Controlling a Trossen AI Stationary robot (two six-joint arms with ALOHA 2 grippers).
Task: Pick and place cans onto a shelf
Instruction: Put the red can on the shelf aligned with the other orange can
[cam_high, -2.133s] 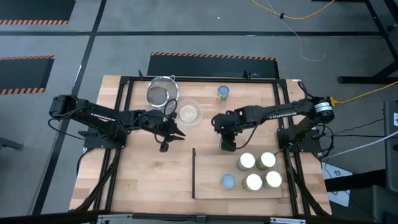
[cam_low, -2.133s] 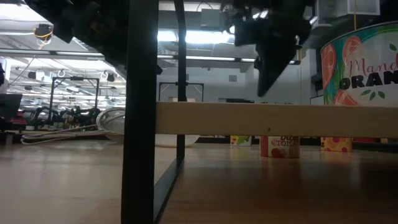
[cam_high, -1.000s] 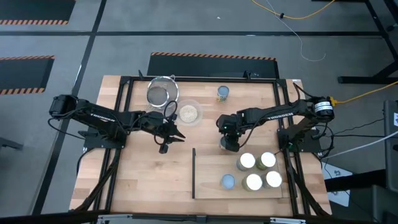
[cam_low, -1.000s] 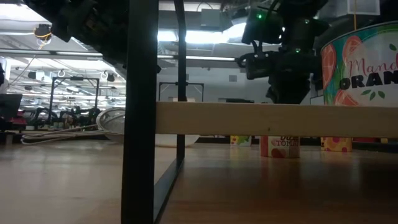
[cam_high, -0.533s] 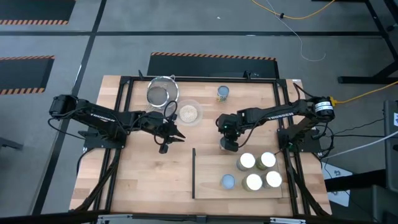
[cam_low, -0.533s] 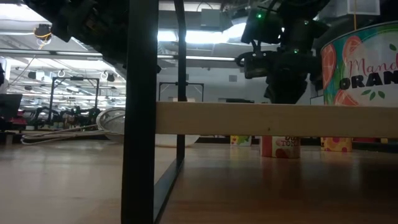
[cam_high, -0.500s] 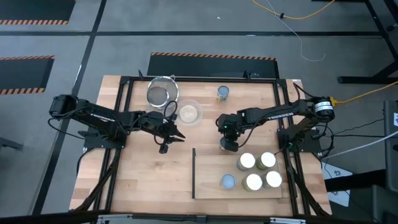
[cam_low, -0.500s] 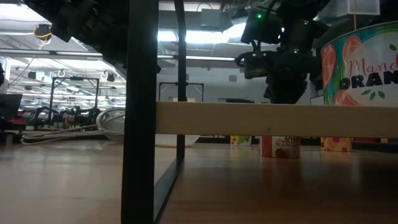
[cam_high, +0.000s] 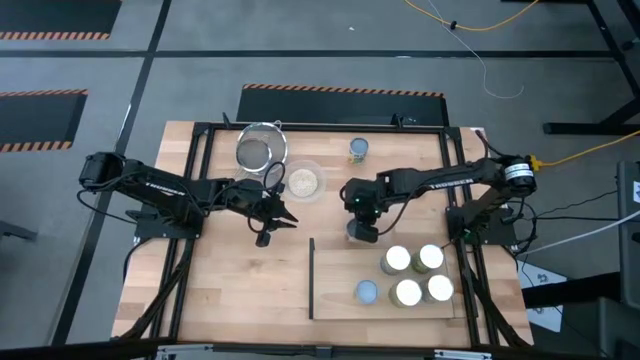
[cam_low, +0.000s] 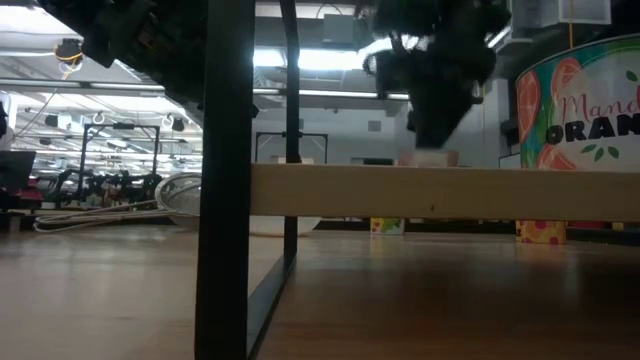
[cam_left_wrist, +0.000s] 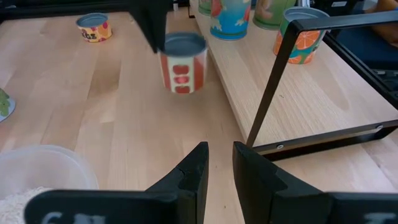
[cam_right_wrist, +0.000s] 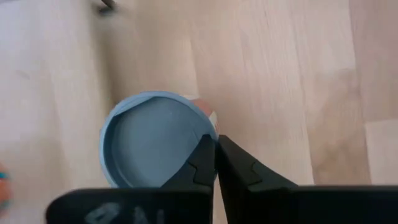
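Right end effector (cam_high: 362, 231) is clenching the rim of a blue-topped can (cam_right_wrist: 157, 144), sitting centre frame in the high view, just above the shelf's (cam_high: 340, 290) upper edge. Right wrist view: fingers (cam_right_wrist: 205, 163) are pinching together over the can's lip, can filling the centre left of frame. Left wrist view is showing that same can (cam_left_wrist: 183, 62) with a red label at upper centre, blurred, the arm above it cut off by the top edge. Low view: the can is mostly hiding behind the shelf's wooden edge, only a pale sliver showing.

Left end effector (cam_left_wrist: 219, 163) is hovering over the surface (cam_high: 230, 290) left of centre, fingers slightly apart, holding nothing.

Five cans are sitting on the shelf at lower right; one more can (cam_high: 358, 150) at upper centre of the surface.
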